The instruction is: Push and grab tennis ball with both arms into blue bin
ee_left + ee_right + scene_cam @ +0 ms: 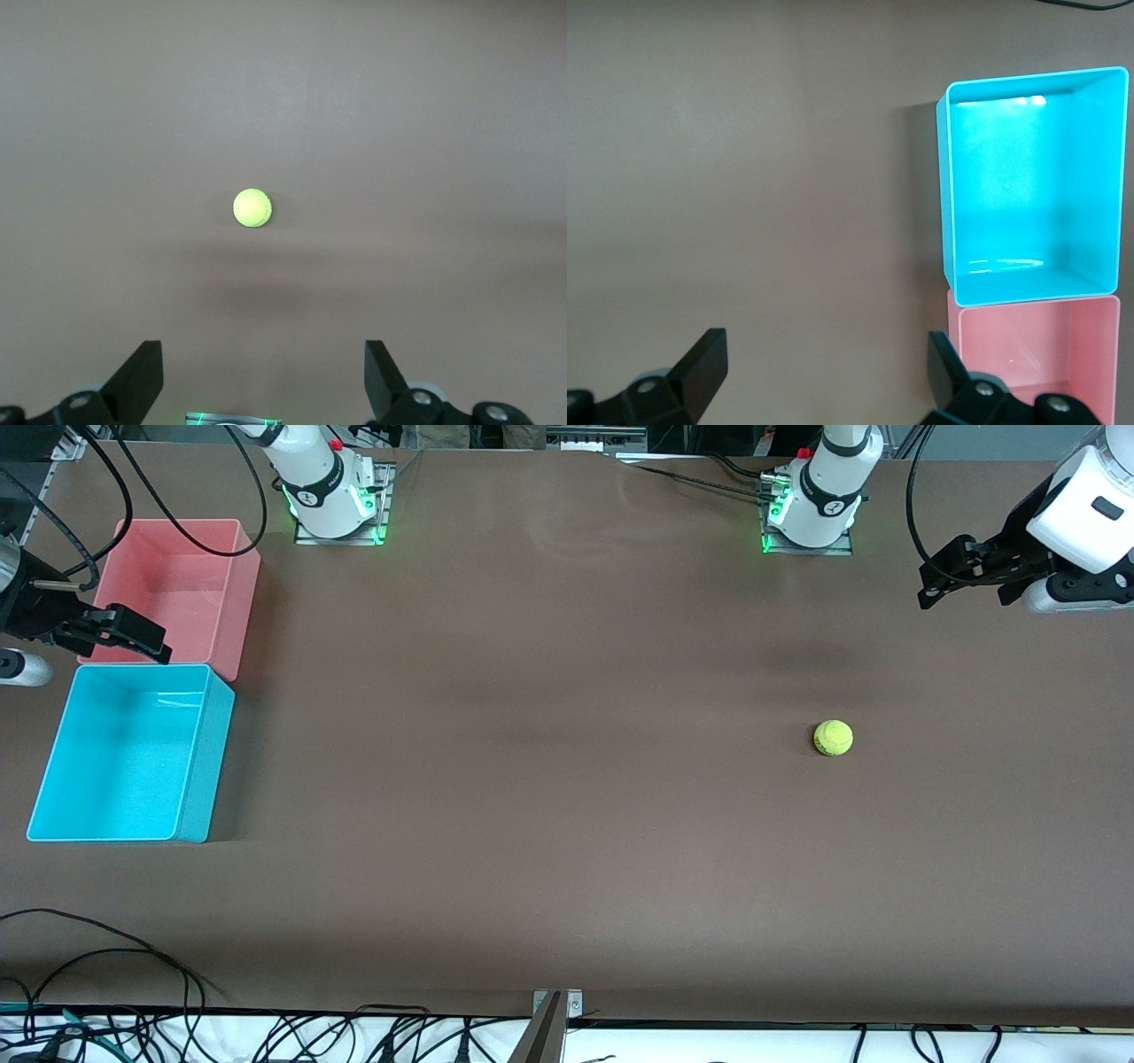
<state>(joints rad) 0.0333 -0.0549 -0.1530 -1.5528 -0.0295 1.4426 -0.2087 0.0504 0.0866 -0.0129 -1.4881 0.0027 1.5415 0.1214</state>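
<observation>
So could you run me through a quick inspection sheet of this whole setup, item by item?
Surface: brown matte table, bare across the middle.
Job's things: small fuzzy yellow-green tennis ball on the table toward the left arm's end; bright cyan rectangular plastic bin, empty, toward the right arm's end.
Clutter: pink rectangular plastic tub, empty, touching the cyan bin, farther from the front camera.
Grippers: left claw open, in the air over the table; right claw open, over the two bins.
Cables: black cables along the table's near edge and around the arm bases.
Surroundings: green-lit arm bases; a metal post and other equipment beyond the table's edges.
</observation>
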